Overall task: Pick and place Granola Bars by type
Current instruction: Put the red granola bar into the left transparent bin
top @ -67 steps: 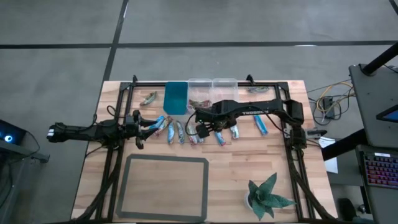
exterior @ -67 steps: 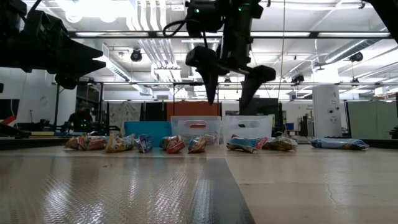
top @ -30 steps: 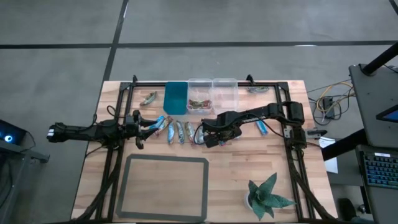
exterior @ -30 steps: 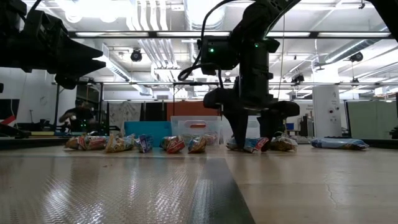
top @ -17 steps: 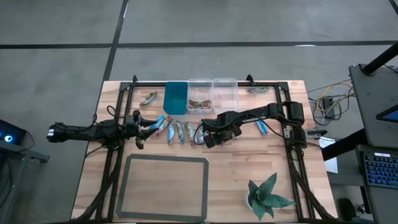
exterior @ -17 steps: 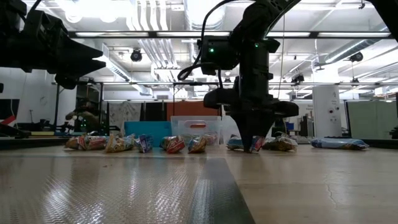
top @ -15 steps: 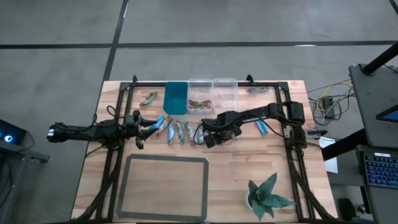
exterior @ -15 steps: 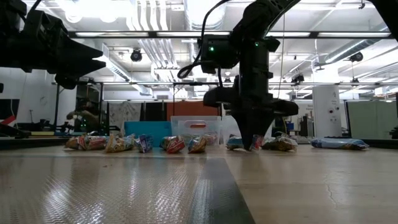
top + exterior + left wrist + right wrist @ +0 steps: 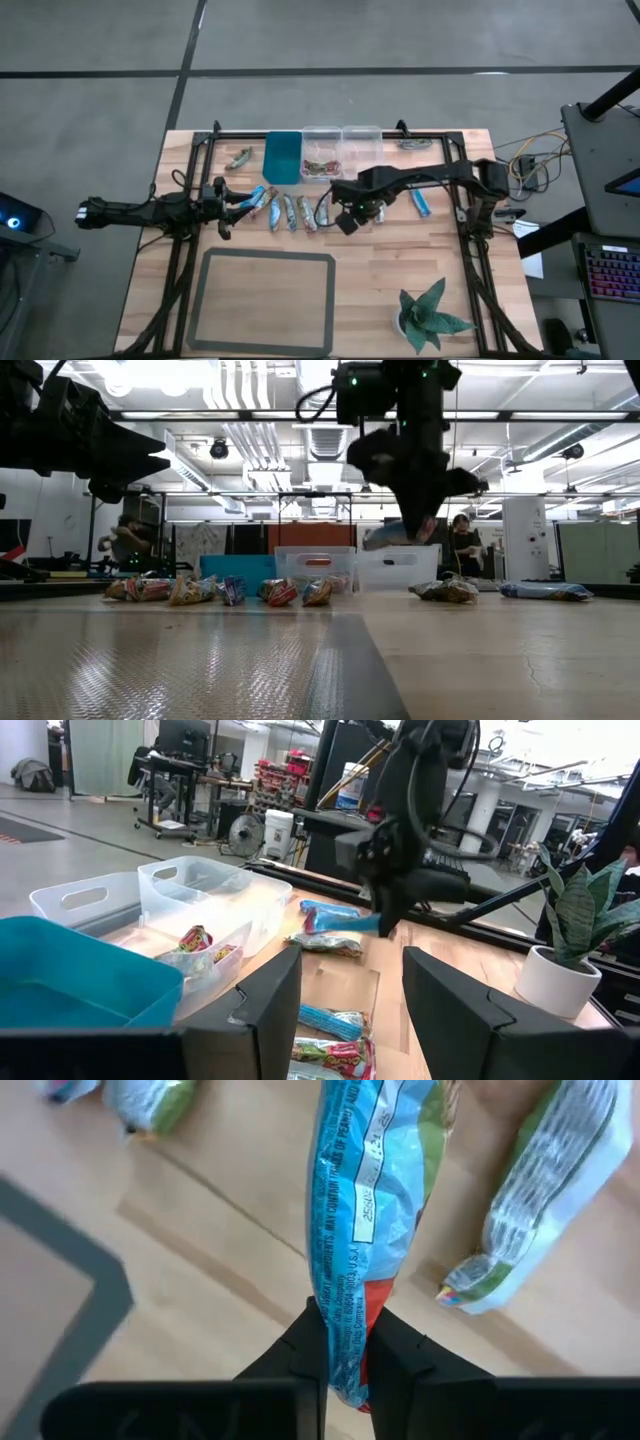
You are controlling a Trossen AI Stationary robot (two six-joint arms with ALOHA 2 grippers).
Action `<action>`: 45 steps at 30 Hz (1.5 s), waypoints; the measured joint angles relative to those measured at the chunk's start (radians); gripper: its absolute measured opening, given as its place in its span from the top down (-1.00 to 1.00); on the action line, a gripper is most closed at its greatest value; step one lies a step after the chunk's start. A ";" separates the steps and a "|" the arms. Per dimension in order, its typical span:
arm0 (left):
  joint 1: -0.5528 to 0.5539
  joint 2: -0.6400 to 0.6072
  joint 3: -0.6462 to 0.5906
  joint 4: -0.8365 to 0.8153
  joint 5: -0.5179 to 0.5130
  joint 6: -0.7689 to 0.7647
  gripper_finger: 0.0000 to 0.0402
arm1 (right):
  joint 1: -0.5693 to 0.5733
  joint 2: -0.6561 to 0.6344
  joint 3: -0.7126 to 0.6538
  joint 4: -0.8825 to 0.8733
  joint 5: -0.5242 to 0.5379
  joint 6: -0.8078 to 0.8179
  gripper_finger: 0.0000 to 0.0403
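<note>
My right gripper [image 9: 352, 214] hangs above the middle of the table, shut on a bright blue granola bar [image 9: 393, 536]. Below it a greenish-silver bar [image 9: 545, 1190] lies flat on the wood. Several more bars [image 9: 288, 211] lie in a row on the table between my two grippers. A further blue bar [image 9: 420, 203] lies to the right. My left gripper [image 9: 350, 1010] waits open at the row's left end, above the table and holding nothing. My right gripper pinches the blue bar between its two fingers near one end of the wrapper [image 9: 345, 1320]. The fingers come from above, pointing down, and lie across the bar. The bar is lifted clear of the table and sticks out sideways from the fingertips [image 9: 424, 528], roughly level.
A teal bin [image 9: 283, 157] and two clear bins [image 9: 361, 148] stand along the far edge; one clear bin [image 9: 322, 158] holds reddish bars. A grey-edged mat [image 9: 267, 300] lies near the front, a potted plant [image 9: 430, 315] at the front right. Stray bars lie far left [image 9: 238, 157] and far right [image 9: 412, 144].
My right gripper has shut on the blue bar where it lay on the table and then gone up, lifting the bar clear to about the height of the bins' rims. The greenish-silver bar beside it stays on the table.
</note>
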 joint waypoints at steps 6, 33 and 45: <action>0.000 0.000 0.000 0.000 0.000 0.000 0.21 | -0.020 -0.019 0.072 -0.075 0.001 -0.187 0.84; 0.000 0.000 0.000 0.000 0.000 0.000 0.21 | -0.206 0.066 0.465 -0.265 0.088 -1.049 0.85; 0.000 0.000 0.000 0.000 0.000 0.000 0.21 | -0.313 0.329 0.831 -0.319 0.252 -1.324 0.91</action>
